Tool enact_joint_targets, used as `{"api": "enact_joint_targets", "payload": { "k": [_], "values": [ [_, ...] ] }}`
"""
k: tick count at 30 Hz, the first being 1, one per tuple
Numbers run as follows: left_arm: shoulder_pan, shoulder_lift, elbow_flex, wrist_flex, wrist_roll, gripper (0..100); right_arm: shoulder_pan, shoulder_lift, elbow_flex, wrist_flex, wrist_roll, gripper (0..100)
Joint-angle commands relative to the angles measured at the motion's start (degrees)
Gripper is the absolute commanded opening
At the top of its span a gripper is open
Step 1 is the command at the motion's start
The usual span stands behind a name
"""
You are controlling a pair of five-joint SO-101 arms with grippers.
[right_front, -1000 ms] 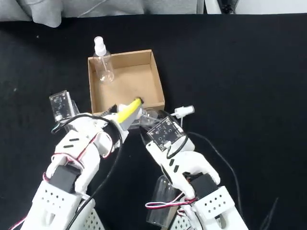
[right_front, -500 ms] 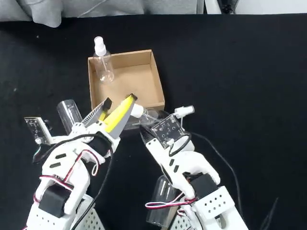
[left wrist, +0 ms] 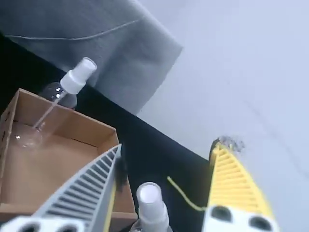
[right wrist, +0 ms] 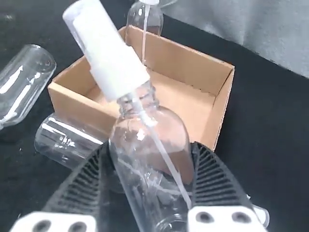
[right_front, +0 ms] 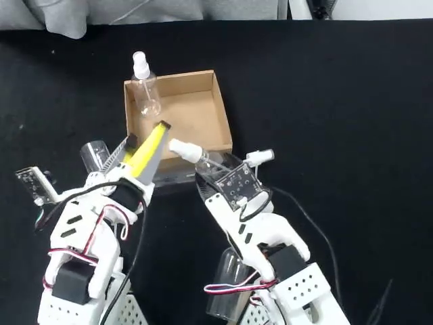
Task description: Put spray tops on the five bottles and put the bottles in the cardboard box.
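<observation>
Table (right_front: 352,101): black surface, carrying all items.

Cardboard box (right_front: 223,122): open-topped, set just ahead of both sets of jaws.

Left gripper (right_front: 145,134): jaws released and spread wide, gripping nothing. The tips sit at the box's near wall.

Right gripper (right wrist: 149,153): jaws clenched on the body of the held bottle (right wrist: 147,128).

Held bottle: long axis tilted, running forward out of the right jaws, with the base end down between them. Its spray top (right wrist: 104,50) is fitted and points toward the box's near wall and into the open gap of the left jaws, touching neither left finger.

Second capped bottle (right_front: 144,91): leaning in the box's far corner, beyond the left jaws. Its top end is past the rim and points away from them.

Uncapped bottles: one (right wrist: 21,82) on the table outside the left jaws, one (right wrist: 67,140) lying just below the held bottle, against the box's near wall.

Loose spray top (right_front: 260,157): on the table just beside the right jaws, on the side away from the left gripper.
</observation>
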Motion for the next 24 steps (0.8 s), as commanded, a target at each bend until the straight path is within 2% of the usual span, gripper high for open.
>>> {"api": "enact_joint_targets", "payload": {
  "k": [1,5,10,15,24],
  "values": [
    [-2.2,-0.4,-1.9,-0.1,1.4,27,-0.9,-1.5,-0.4,-3.7,-5.3,10.2],
    [-3.5,-0.4,-1.8,-0.1,1.7,27,-0.9,-1.5,0.0,-7.6,-10.1,10.2],
    [-5.4,-0.4,-1.5,-0.1,1.5,27,-1.1,-1.5,-0.1,-9.8,-11.3,10.3],
    [-7.3,-0.4,-1.2,-0.1,1.3,27,-3.1,-1.5,-0.2,-13.1,-15.6,10.3],
    [-8.5,-0.4,-1.1,0.3,1.3,27,-8.3,-1.5,-1.1,-14.2,-15.6,10.3]
  ]
}}
